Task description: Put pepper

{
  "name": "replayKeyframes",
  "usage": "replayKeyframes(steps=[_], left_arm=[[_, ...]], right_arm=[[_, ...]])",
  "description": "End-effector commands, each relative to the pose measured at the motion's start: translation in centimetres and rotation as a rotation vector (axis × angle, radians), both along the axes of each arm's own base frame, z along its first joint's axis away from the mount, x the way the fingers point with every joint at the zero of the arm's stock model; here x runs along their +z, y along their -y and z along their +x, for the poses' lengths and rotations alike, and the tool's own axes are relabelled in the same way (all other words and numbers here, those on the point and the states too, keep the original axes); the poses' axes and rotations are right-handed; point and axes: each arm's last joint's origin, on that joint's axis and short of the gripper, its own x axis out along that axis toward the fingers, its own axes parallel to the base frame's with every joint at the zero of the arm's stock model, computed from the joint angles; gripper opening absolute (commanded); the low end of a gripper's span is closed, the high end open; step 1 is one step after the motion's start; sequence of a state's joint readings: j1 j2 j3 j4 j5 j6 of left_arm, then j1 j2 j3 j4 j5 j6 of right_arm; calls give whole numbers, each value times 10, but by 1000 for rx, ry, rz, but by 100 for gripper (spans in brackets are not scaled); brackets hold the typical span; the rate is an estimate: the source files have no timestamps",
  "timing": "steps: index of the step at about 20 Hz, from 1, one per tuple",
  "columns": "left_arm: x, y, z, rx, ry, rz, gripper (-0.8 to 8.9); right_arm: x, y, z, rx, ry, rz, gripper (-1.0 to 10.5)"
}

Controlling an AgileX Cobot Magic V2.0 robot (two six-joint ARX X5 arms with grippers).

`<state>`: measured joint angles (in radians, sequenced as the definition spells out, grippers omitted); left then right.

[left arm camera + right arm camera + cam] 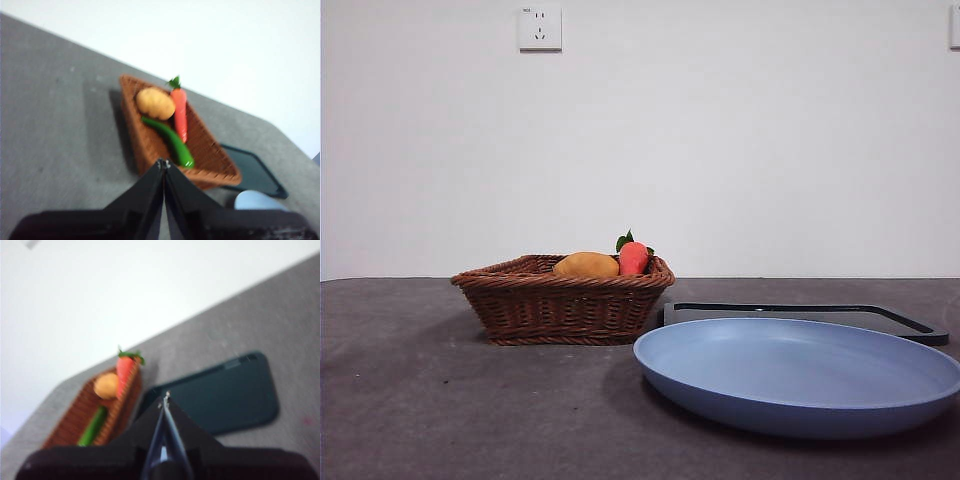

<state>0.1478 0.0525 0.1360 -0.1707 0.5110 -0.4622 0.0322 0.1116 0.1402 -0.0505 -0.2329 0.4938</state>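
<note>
The pepper [170, 140] lies inside the wicker basket [145, 145], long and glossy green, beside the yellow-orange oval fruit [155, 103] and the red-orange item with green leaves [179, 112]. In the front view the basket [563, 300] hides the pepper behind its rim (only the fruit [586, 265] and the red-orange item [633, 258] peek over). Near the basket sits the blue plate [800, 375], with a dark flat tray [910, 322] just behind it on the grey table [410, 400].

The left gripper [163, 165] hangs above the table well back from the basket, its 2 jaws pressed together on nothing. The right gripper [165, 399] hovers back from the tray [225, 395], jaws likewise together and empty; from there the pepper [92, 427] shows as a green streak in the basket [65, 425]. Neither gripper touches anything
</note>
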Motion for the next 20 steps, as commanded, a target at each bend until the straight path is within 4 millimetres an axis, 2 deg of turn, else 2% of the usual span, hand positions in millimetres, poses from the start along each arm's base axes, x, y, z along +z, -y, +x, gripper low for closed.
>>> replayKeyframes(steps=[1, 6, 11, 16, 20], left_arm=[[17, 0, 0, -24, -17, -11, 7], [44, 2, 5, -121, -63, 35, 7], [74, 4, 11, -286, -127, 118, 7], [100, 7, 12, -384, -186, 224, 7], [114, 10, 10, -441, -223, 266, 7]], right_arm=[[26, -1, 2, 10, 17, 3, 5], [63, -3, 11, 103, -74, -89, 5], [98, -8, 20, 272, -244, -224, 5], [119, -13, 24, 400, -432, -374, 5], [125, -14, 23, 456, -540, -438, 5]])
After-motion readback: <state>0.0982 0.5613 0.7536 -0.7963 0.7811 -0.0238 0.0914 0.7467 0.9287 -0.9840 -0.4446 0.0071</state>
